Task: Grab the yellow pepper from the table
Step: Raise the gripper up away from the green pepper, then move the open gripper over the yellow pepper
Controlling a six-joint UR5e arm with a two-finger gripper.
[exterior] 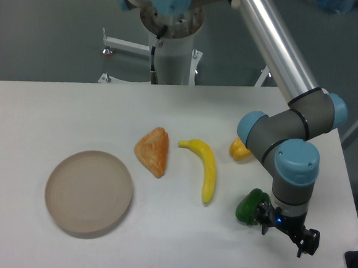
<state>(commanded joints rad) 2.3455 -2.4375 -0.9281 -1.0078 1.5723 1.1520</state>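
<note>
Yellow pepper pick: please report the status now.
Gripper low at table's right front, beside green pepper; jaws open, empty. Yellow pepper on table, partly hidden behind arm, not held. Banana lies left of it.

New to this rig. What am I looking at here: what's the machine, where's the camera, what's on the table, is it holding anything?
One picture, from a fixed camera facing the white table from the front. The machine is a single jointed robot arm, grey and silver with blue caps. Its hand hangs low near the right front edge, beside the green pepper; it is open and grips nothing. On the table: a round beige plate, an orange wedge of bread or pastry, a banana, and the yellow pepper, partly hidden behind the arm.
</note>
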